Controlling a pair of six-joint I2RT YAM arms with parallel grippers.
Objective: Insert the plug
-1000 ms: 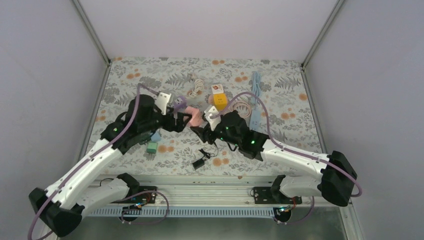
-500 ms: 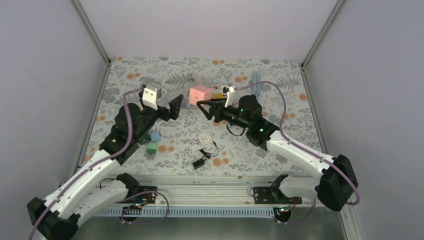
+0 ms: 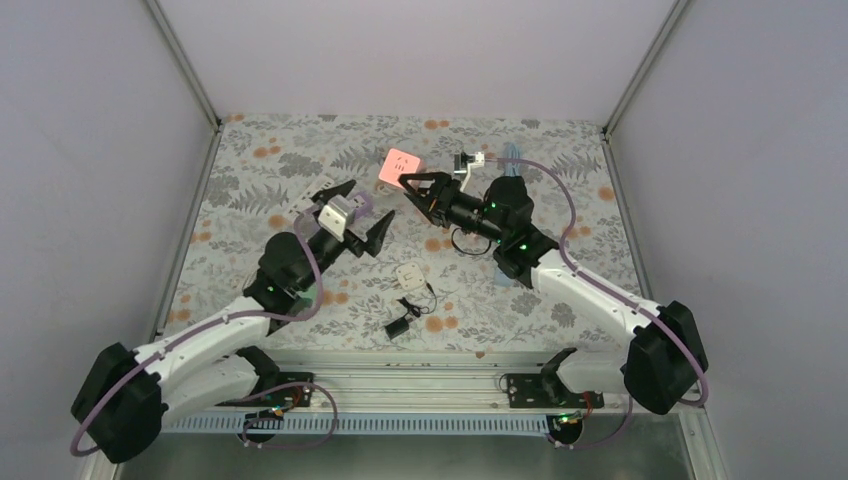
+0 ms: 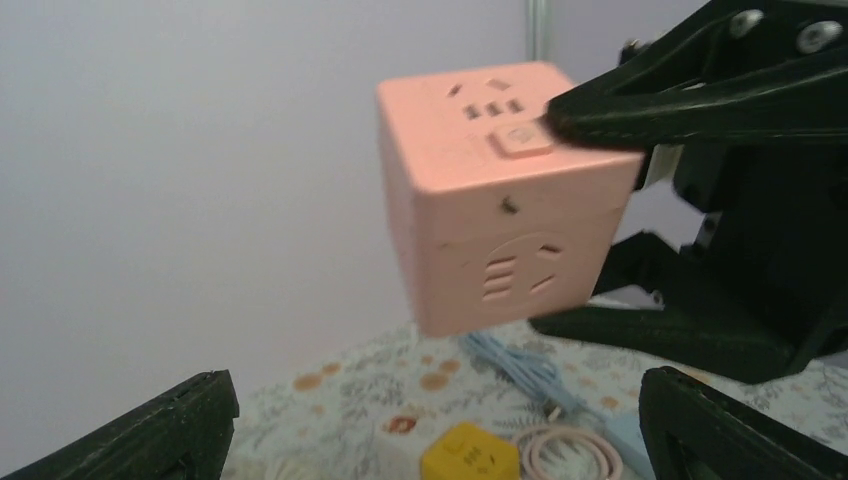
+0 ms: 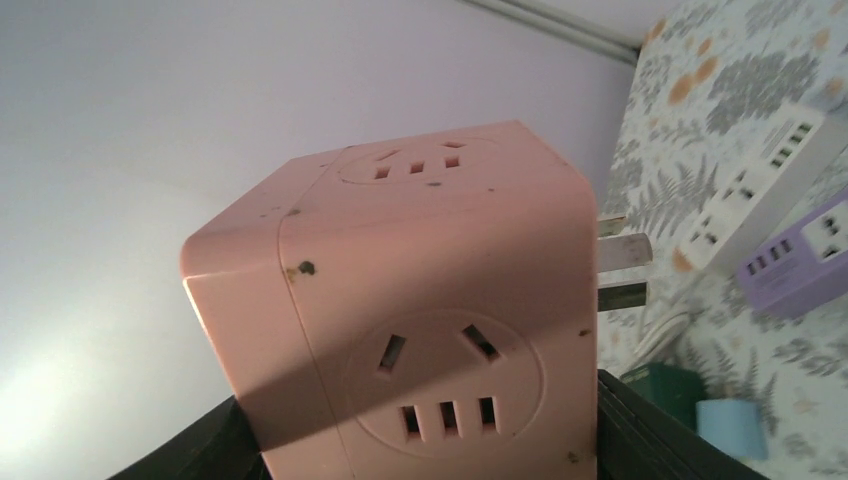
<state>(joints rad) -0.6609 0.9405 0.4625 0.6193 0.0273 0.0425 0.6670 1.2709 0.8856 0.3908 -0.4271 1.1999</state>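
The left tool (image 3: 357, 212) gapes wide; right tool (image 3: 412, 191) clamped.

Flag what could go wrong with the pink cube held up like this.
The right gripper pinches the pink socket cube in mid-air by one side; a push could twist or drop it. The left gripper is open and empty, and the black plug lies on the table, where its cable might snag.

Two end effectors: left end effector (image 3: 368, 200), right end effector (image 3: 405, 187). Two cube sockets: pink cube socket (image 3: 402, 165), yellow cube socket (image 4: 470, 455). Three power strips, white power strip (image 5: 760, 190), purple power strip (image 5: 803, 253) and light blue power strip; also one black plug (image 3: 398, 327), one white adapter (image 3: 408, 275), some coiled cables (image 4: 565, 455).
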